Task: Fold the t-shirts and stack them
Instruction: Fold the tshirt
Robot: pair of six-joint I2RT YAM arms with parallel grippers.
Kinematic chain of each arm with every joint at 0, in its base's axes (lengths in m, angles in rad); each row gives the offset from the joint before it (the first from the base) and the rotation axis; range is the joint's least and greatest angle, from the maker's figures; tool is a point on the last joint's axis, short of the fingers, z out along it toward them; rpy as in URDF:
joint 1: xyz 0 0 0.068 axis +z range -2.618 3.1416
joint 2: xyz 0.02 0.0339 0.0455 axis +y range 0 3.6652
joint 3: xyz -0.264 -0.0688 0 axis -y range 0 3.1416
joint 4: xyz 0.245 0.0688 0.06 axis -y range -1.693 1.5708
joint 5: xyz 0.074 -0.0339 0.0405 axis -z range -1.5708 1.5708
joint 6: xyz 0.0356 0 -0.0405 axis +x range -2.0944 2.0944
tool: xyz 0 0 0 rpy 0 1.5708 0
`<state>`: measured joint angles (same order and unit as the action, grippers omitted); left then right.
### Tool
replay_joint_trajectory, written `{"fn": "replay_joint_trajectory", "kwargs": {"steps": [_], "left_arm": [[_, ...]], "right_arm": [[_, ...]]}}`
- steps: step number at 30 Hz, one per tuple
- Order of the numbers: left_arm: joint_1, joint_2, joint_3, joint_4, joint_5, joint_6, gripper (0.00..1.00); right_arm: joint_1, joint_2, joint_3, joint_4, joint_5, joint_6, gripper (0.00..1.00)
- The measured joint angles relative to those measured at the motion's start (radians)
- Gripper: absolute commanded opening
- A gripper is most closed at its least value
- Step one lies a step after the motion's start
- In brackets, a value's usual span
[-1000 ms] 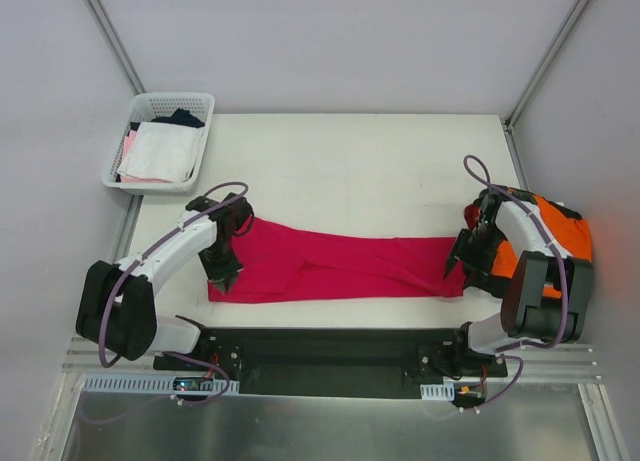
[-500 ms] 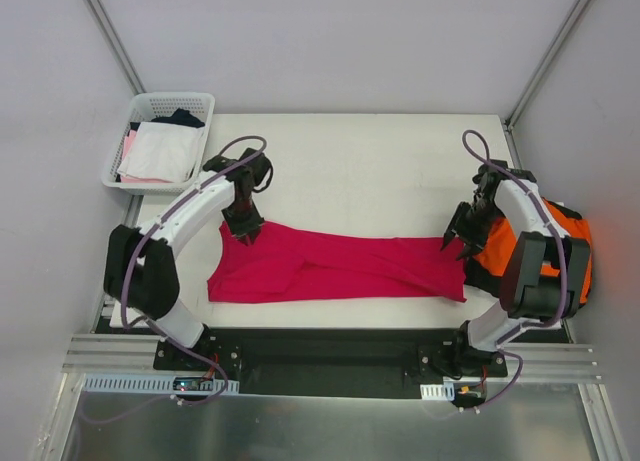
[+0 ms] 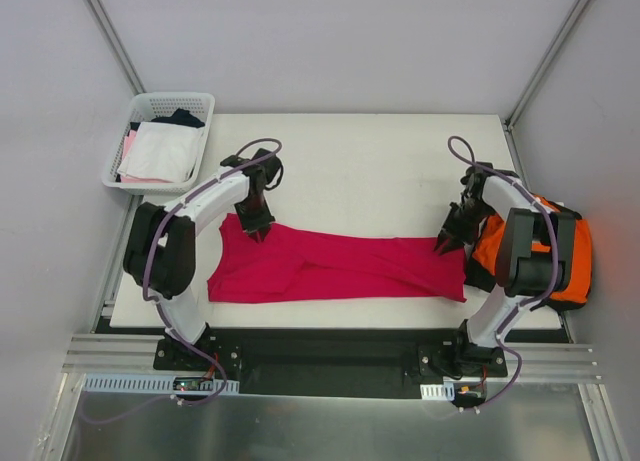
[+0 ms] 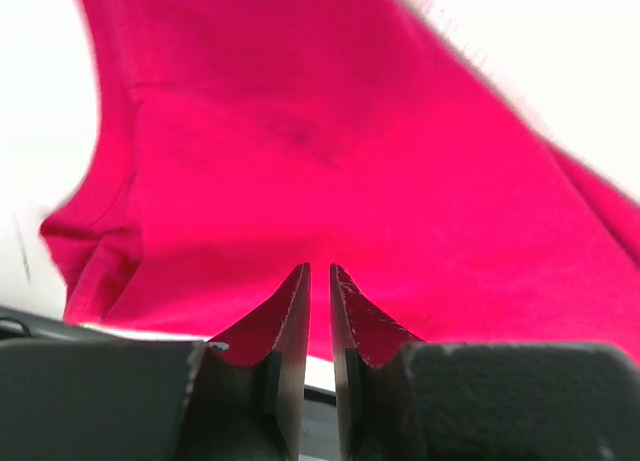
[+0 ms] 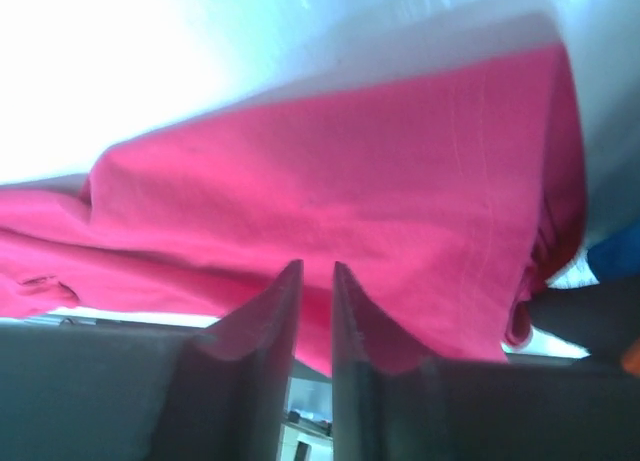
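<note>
The crimson t-shirt [image 3: 340, 266] lies stretched in a long band across the near half of the table [image 3: 380, 161], wider at its left end. We see the left gripper [image 3: 258, 229] at the band's far left corner, jaws drawn to a thin slit and hovering above the cloth. The right gripper [image 3: 445, 244] is over the far right corner, jaws likewise narrow above the fabric. An orange t-shirt [image 3: 572, 253] is bunched off the table's right edge. A white mesh basket [image 3: 160, 106] of garments stands beyond the far left corner.
</note>
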<state>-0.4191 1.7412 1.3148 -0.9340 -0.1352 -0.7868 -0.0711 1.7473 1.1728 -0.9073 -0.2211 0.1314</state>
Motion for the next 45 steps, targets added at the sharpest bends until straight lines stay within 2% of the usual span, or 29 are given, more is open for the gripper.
{"fn": "replay_joint_trajectory", "kwargs": {"steps": [1, 3, 9, 18, 26, 33, 40, 43, 45], "left_arm": [[0.000, 0.018, 0.005, 0.011, 0.005, 0.008, 0.10], [0.000, 0.058, 0.029, 0.032, 0.025, 0.019, 0.00], [0.000, 0.119, 0.079, 0.136, 0.075, 0.031, 0.00], [0.016, 0.153, 0.084, 0.189, 0.110, 0.066, 0.00], [0.121, 0.150, 0.045, 0.241, 0.165, 0.069, 0.00], [0.123, 0.151, -0.053, 0.305, 0.243, 0.048, 0.00], [0.124, 0.153, -0.057, 0.327, 0.274, 0.044, 0.00], [0.124, 0.156, -0.057, 0.332, 0.287, 0.044, 0.00], [0.124, 0.159, -0.054, 0.332, 0.292, 0.045, 0.00]], "right_arm": [[0.000, 0.010, 0.000, 0.008, -0.005, 0.001, 0.01], [0.001, 0.024, 0.002, 0.024, -0.017, 0.005, 0.01], [0.002, 0.050, 0.002, 0.120, -0.063, 0.024, 0.01], [0.017, 0.139, 0.022, 0.225, -0.099, 0.085, 0.01], [0.043, 0.166, 0.063, 0.283, -0.099, 0.129, 0.01], [0.063, 0.179, 0.074, 0.290, -0.095, 0.153, 0.01], [0.083, 0.171, 0.079, 0.286, -0.064, 0.171, 0.01], [0.111, 0.132, 0.080, 0.260, -0.010, 0.172, 0.01], [0.141, 0.095, 0.101, 0.187, 0.078, 0.174, 0.01]]}}
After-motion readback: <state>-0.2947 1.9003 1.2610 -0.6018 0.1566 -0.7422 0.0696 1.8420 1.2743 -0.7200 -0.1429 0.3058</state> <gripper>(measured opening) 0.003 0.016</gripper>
